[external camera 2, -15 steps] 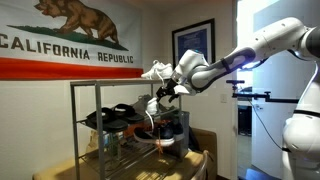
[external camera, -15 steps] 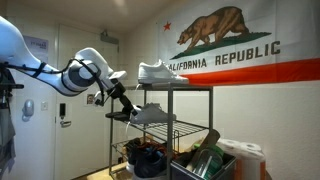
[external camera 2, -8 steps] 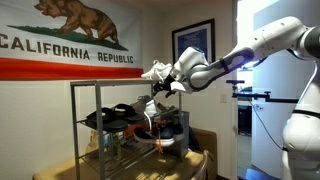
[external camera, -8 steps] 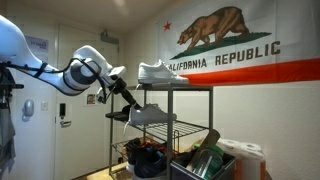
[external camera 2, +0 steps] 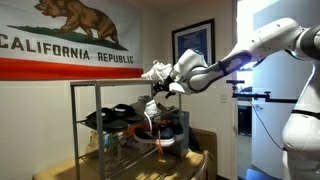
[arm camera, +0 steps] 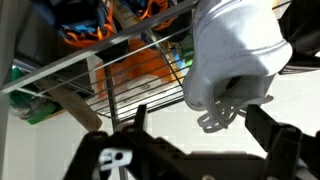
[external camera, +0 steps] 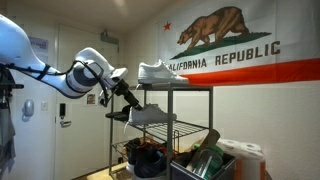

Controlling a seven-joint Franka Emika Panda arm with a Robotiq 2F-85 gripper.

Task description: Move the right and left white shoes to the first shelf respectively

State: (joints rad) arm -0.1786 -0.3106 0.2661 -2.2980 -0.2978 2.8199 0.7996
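Observation:
One white shoe (external camera: pixel 157 71) lies on the first shelf (external camera: pixel 192 88), the top tier of the dark metal rack; it also shows in the other exterior view (external camera 2: pixel 155 72). The second white shoe (external camera: pixel 152 115) rests on the wire tier just below. In the wrist view this shoe (arm camera: pixel 235 55) fills the upper right, its laces hanging toward my fingers. My gripper (external camera: pixel 130 102) (external camera 2: pixel 165 92) is at that shoe's near end. Its fingers (arm camera: pixel 200 130) are spread wide and hold nothing.
Dark shoes (external camera 2: pixel 115 118) sit on the middle wire tier. Lower tiers hold orange and dark items (external camera: pixel 148 158). Bins and a paper roll (external camera: pixel 235 158) stand beside the rack. A flag hangs on the wall behind, and a door (external camera: pixel 80 100) stands behind my arm.
My gripper has shifted slightly upward beside the lower white shoe. Both white shoes have stayed in place.

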